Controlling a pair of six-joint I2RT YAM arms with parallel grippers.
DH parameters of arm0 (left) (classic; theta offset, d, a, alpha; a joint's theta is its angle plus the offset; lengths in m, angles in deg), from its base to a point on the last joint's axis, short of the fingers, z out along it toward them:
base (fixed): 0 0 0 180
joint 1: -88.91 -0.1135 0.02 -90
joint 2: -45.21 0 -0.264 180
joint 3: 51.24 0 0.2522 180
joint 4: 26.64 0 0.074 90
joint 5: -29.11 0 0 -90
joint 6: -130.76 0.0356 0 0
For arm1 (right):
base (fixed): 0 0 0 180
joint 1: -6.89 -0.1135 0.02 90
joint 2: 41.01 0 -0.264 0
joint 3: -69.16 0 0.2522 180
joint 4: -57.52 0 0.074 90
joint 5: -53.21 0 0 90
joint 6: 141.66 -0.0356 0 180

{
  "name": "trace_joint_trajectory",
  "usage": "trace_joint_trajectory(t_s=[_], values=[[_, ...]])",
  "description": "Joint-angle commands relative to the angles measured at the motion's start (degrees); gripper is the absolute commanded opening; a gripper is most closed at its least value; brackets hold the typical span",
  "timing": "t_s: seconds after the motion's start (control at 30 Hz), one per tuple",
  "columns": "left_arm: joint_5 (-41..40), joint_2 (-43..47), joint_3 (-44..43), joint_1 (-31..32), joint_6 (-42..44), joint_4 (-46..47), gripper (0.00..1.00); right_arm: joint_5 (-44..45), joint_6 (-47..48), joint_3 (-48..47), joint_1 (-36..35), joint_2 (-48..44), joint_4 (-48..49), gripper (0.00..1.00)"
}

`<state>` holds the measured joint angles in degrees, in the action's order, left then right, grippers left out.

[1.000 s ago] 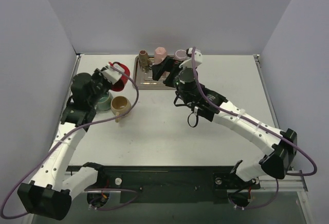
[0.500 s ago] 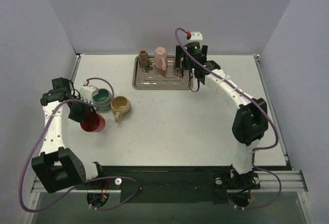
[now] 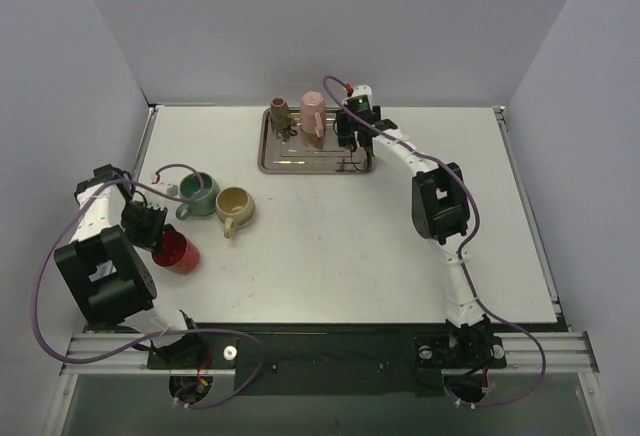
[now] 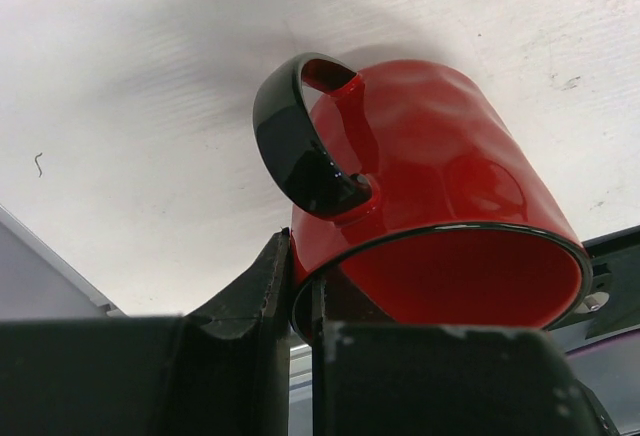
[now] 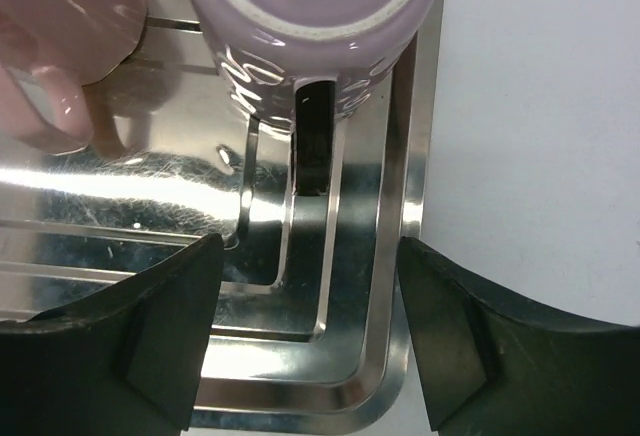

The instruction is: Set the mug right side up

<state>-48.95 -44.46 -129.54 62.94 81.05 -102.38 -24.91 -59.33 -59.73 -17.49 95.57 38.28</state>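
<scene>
Red mug (image 4: 430, 216) apparently in left gripper (image 4: 300, 291)

A glossy, black-handled, black-rimmed red mug (image 4: 440, 186) sits mouth-up and slightly tilted near the left side of the bench (image 3: 330, 246), its wall pinched by the left end effector (image 4: 300, 281).

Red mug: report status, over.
Left gripper shut on red mug, at rim. Mug tilted, not upright yet. Right gripper open over tray, lavender mug ahead. Nearby: green mug, tan mug.
</scene>
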Motion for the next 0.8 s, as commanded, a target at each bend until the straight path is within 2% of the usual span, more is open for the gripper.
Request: trace_joint_trajectory(t_s=[0.0,0.1,0.2,0.23,0.3,0.33,0.4,0.43,0.47,0.5,0.57,0.77], values=[[1.1,-1.4,-2.2,-0.2,-0.6,1.2,0.0,-1.4,-3.6,-5.3,1.7,1.3,2.0,0.62],[0.2,-3.5,-4.0,-0.1,-2.0,1.3,0.02,-2.6,-3.9,-10.2,2.1,4.6,-0.1,0.6],[-0.7,-4.6,-5.2,0.5,-2.8,0.6,0.15,-3.3,-4.2,-13.6,2.3,6.6,-0.6,0.57],[-1.0,-4.5,-5.4,0.5,-2.9,0.6,0.31,-3.4,-4.3,-14.8,2.5,7.1,-0.9,0.57],[-0.4,-3.8,-6.0,0.6,-2.9,0.2,0.51,-4.0,-4.3,-18.1,2.5,8.4,-3.3,0.57],[0.1,-3.1,-6.5,0.6,-2.8,-0.2,0.54,-4.1,-4.3,-18.7,2.5,9.1,-3.7,0.58],[1.7,-2.2,-7.2,0.5,-2.4,-1.5,0.57,-5.5,-3.8,-18.9,2.6,9.1,-3.8,0.59],[2.9,-1.9,-7.5,0.6,-2.2,-2.7,0.62,-6.4,-3.1,-18.7,2.6,9.0,-3.8,0.59],[3.3,-1.5,-8.0,0.6,-2.1,-3.1,0.64,-7.6,-2.5,-18.6,2.6,8.9,-3.8,0.55],[3.8,-1.1,-8.2,0.6,-2.1,-3.7,0.64,-8.1,-0.9,-18.6,2.6,8.8,-4.1,0.51],[4.1,-0.6,-8.8,0.6,-2.1,-4.0,0.65,-7.6,2.7,-18.9,2.4,8.8,-5.2,0.49],[4.4,0.8,-11.0,0.6,-2.2,-4.6,0.66,-2.4,10.5,-20.7,2.0,9.7,-9.1,0.48]])
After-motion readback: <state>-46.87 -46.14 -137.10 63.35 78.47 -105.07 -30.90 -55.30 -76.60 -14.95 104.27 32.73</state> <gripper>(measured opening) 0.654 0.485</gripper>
